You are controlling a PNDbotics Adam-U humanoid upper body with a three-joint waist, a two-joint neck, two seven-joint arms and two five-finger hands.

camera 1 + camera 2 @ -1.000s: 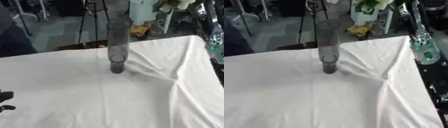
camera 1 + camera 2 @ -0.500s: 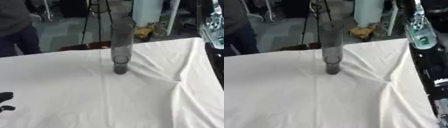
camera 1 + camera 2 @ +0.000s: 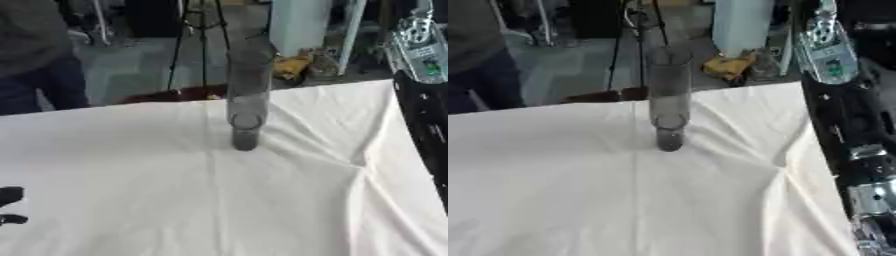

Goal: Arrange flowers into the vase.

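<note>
A tall clear glass vase [image 3: 247, 95] stands upright on the white tablecloth [image 3: 175, 190], toward the table's far edge; I see nothing in it. No flowers show in either view. My right arm [image 3: 829, 47], black with a silver and green section, runs up the right side and leaves the top edge, so its hand is hidden. It passes to the right of the vase and does not touch it. My left hand [image 3: 10, 206] shows only as dark fingertips at the lower left edge, relaxed and empty, far from the vase.
The cloth is creased to the right of the vase [image 3: 363, 167]. Beyond the table's far edge stand a tripod [image 3: 199, 30], a white column [image 3: 302, 25] and some yellow clutter [image 3: 293, 65]. A person in dark clothes [image 3: 35, 55] stands at far left.
My right arm has risen along the right side. The white flowers seen at the top a second ago have gone out of view. The vase and my left hand have not moved.
</note>
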